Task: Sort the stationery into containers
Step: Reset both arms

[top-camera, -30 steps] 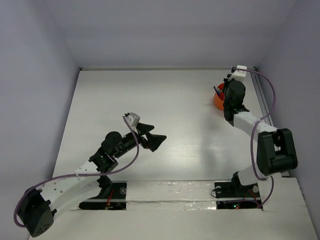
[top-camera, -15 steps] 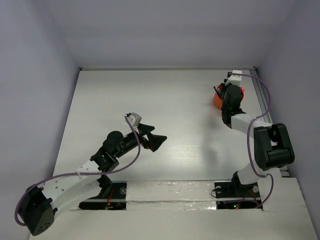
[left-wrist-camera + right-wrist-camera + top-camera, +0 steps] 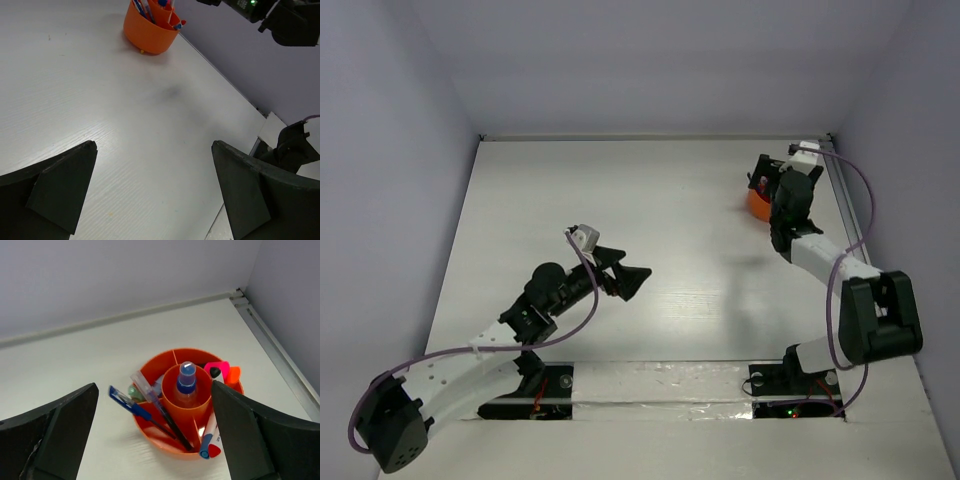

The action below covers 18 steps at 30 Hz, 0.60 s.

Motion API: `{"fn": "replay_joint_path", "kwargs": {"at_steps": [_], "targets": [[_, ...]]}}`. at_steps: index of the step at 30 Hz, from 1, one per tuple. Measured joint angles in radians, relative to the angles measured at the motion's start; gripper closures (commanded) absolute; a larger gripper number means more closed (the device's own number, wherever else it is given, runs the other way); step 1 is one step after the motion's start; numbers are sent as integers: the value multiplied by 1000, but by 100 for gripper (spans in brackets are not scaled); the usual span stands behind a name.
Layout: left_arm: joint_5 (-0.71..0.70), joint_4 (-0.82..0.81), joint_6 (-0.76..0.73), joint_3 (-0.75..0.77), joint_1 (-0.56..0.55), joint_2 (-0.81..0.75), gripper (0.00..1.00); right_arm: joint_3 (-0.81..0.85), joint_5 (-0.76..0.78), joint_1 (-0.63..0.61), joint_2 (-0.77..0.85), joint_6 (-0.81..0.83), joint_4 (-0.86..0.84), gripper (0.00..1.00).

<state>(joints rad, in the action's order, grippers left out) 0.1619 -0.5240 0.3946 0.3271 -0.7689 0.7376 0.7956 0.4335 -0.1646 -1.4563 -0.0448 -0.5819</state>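
**Right hand spread over the filled cup**

*Top view.* The cup stands near the far right corner of the table. The right hand is directly above it, jaws spread. The left hand hovers mid-table, well apart from the cup, jaws spread and empty. No loose stationery shows on the table.

*Left wrist view.* The left hand is spread wide over bare table. The cup lies far ahead, with pens standing in it.

*Right wrist view.* The right hand is spread, with nothing between its fingers. The cup sits just below. Count:
- one cup, with a centre well and a divided outer ring
- one bottle, upright in the centre well
- two pens, leaning out to the left
- one pink marker, on the right side
- two white markers, also on the right side
- one green piece, mostly hidden behind the pens

An orange tip beside the pink marker cannot be identified.

*Reading.* The step in hand looks like the drop-off at the cup, and the sorting appears close to finished. The next move calls for a straight lift clear of the leaning pens, then a check of the table for stragglers.
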Motion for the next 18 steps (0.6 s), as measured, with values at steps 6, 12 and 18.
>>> {"fn": "replay_joint_path", "kwargs": {"at_steps": [6,12,18], "targets": [[-40,5,24,0,0,-32,1,11,-65,0,266,-158,156,0],[-66,47,61,12,0,-58,1,13,-304,2,525,-305,326,0],[-91,128,80,97,0,-116,1,1,-507,2,836,-384,448,0]]}}
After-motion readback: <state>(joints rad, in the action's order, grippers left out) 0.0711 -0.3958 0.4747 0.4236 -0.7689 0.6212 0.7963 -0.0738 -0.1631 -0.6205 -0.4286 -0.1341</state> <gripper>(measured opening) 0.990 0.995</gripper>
